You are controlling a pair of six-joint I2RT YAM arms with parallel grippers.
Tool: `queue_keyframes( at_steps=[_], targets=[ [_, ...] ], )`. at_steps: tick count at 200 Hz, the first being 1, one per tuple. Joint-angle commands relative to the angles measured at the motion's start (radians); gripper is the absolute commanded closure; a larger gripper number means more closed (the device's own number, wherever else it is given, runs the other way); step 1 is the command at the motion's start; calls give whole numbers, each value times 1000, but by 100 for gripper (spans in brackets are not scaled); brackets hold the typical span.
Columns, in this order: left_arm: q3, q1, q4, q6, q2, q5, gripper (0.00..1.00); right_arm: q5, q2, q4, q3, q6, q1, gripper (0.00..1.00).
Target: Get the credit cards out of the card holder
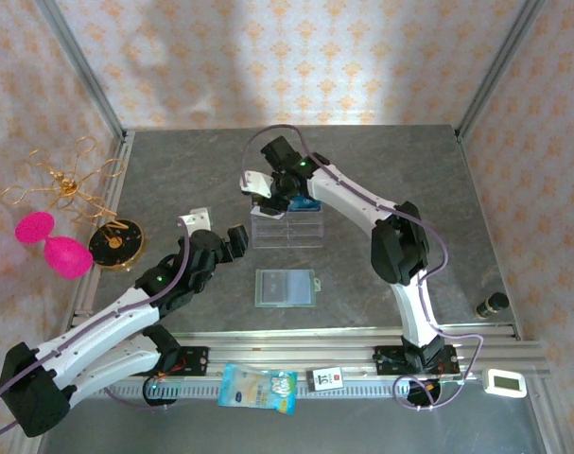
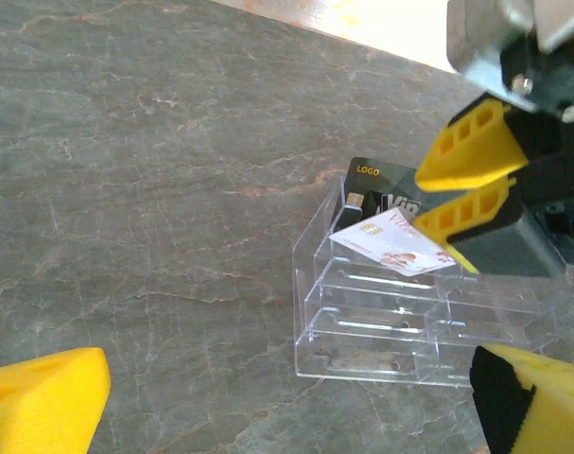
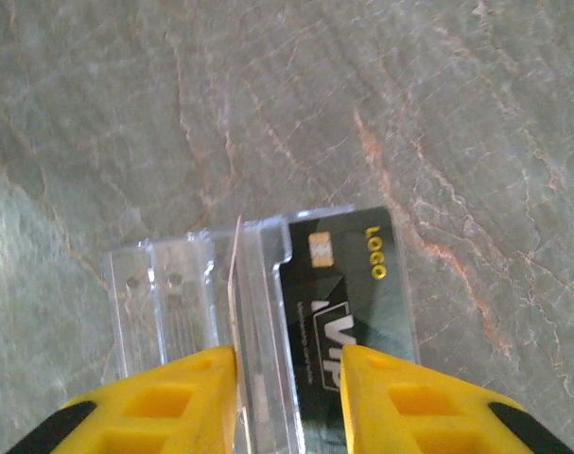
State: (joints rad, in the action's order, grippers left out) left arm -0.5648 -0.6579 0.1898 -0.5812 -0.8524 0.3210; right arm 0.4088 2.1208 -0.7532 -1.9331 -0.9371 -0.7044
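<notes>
1. I see a plastic case (image 1: 286, 288) lying flat on the table (image 1: 173, 161), near the middle, on the near side of the clear rack (image 1: 287, 230) and apart from both claws
2. My right claw (image 1: 268, 194) hangs over the far left part of the rack; in its wrist view the yellow fingers (image 3: 164, 407) stand a little apart, with rack plastic showing in the gap
3. A whitish card (image 2: 392, 248) sits tilted in the rack's far tier, one end touching the right claw's lower finger; edge-on in the right wrist view it lies just against the left-hand finger, so I cannot call it pinched
4. A dark card (image 3: 348, 303) marked LOGO stands in the tier just beside the whitish one, to its right in the right wrist view
5. My left claw (image 1: 232, 238) hovers just left of the rack, spread wide and holding nothing
</notes>
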Motion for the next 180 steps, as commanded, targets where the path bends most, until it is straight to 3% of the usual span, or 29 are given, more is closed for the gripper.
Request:
queue_keyframes(
  at_steps=[1,56,100,119,137,180],
  targets=[
    [15,10,-38,1,28,-13,1,18,-33,60,-46,103,-3,64],
    [-16,64,-47,1,-32,-92,1,21,-101,205,55,255,0,56],
    [-38,177,-57,0,-132,-272,1,94,-128,206,69,256,39,54],
    [-32,185,-85,0,-150,-274,2,146,-127,184,76,236,55,57],
    [-44,198,-81,1,-180,-263,12,179,-101,160,55,228,59,60],
    [-56,215,-72,1,-231,-287,10,216,-49,124,30,220,60,57]
  ],
)
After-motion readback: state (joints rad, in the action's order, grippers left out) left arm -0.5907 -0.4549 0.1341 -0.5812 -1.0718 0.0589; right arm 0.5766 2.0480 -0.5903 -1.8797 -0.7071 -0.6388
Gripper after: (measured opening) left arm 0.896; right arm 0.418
